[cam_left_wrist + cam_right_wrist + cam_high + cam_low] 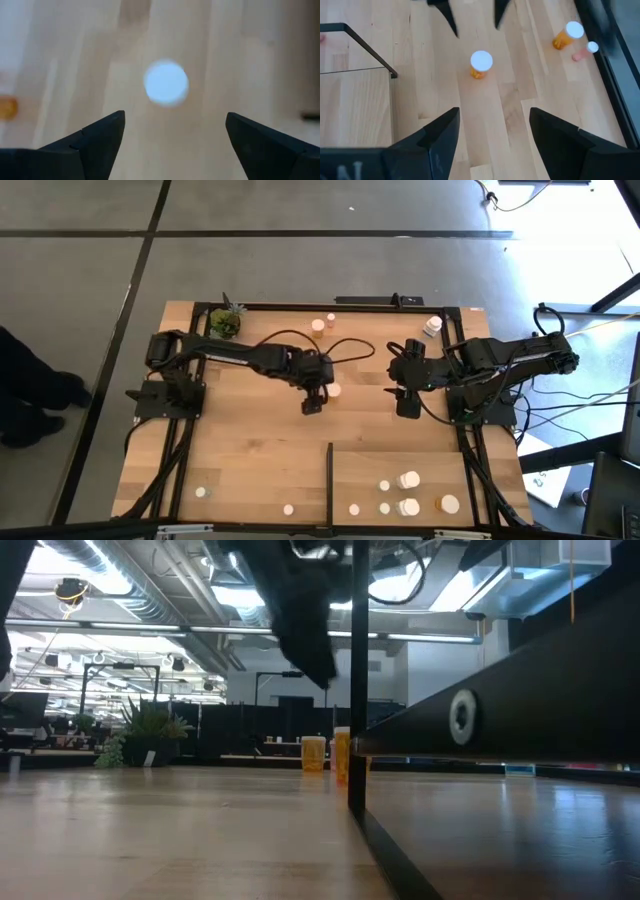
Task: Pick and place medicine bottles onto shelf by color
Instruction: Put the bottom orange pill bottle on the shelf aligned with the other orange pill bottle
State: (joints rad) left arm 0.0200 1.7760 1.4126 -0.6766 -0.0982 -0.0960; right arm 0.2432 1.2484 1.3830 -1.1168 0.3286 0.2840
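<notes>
**Roughly half the bottles shelved, left claw over the next one**

High view: the shelf (430, 465) already carries about six medicine bottles, e.g. a white one (408, 479) and an orange one (449, 504). Still loose on the bare tabletop: three small ones (288, 509) in front, left of the black strip (329, 480), a few along the back edge (318, 326), and the orange bottle (334, 390) just beside the left gripper (312, 402). The right gripper (407, 402) hangs well apart from it, over bare wood. Plenty of free table between both claws and the shelf; the potted plant (226, 322) sits far behind in the corner.

Low view: orange bottles (313, 753) stand far back; the strip's post (356, 680) is the edge to clear, I'd say.

Left wrist view: fingers (92, 140) spread wide, holding nothing, a white cap (166, 83) straight ahead between them.

Right wrist view: fingers (437, 137) parted, empty, with the orange bottle (480, 65) well ahead.
</notes>
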